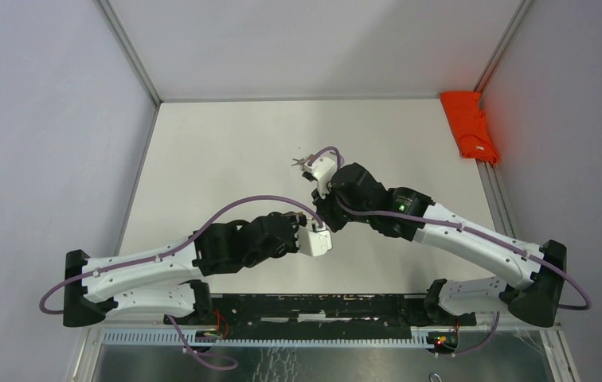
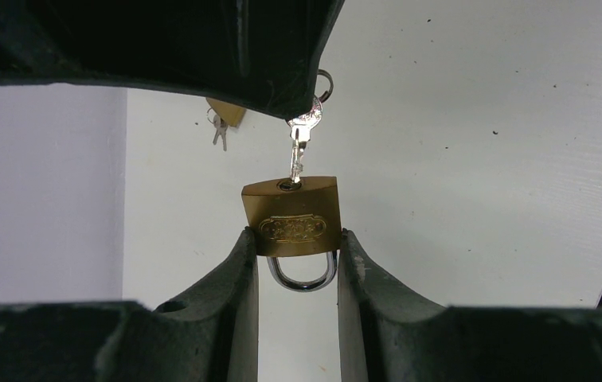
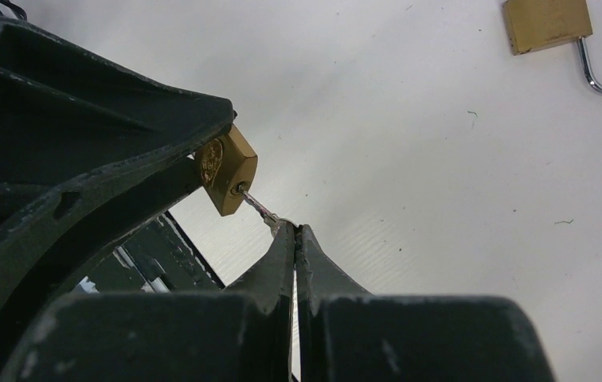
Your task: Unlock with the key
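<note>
Table point(image 1: 226, 159) is white and enclosed by pale panels on three sides. Both arms reach inward from the near edge and meet over its middle: left arm point(image 1: 146, 267) from the left, right arm point(image 1: 473, 239) from the right. A red cloth point(image 1: 470, 126) lies bunched at the far right corner, well apart from the work.

Left gripper point(image 2: 296, 235) is clamped on the brass padlock point(image 2: 291, 215), one finger against each side of the body. The steel shackle sits between the fingers, pointing back toward the wrist, and the keyhole end faces away. The shackle looks seated in the body.

Right gripper point(image 3: 295, 231) has its fingers pressed together on the key point(image 2: 298, 155) — the blade is entered in the padlock's keyhole and the bow is pinched at the fingertips. A key ring shows just beside the bow. The padlock is hidden under the grippers in the top view.

A second padlock point(image 3: 547, 22) lies on the table farther out, its shackle apparently swung open, with small keys point(image 2: 218, 131) just beside it.
</note>
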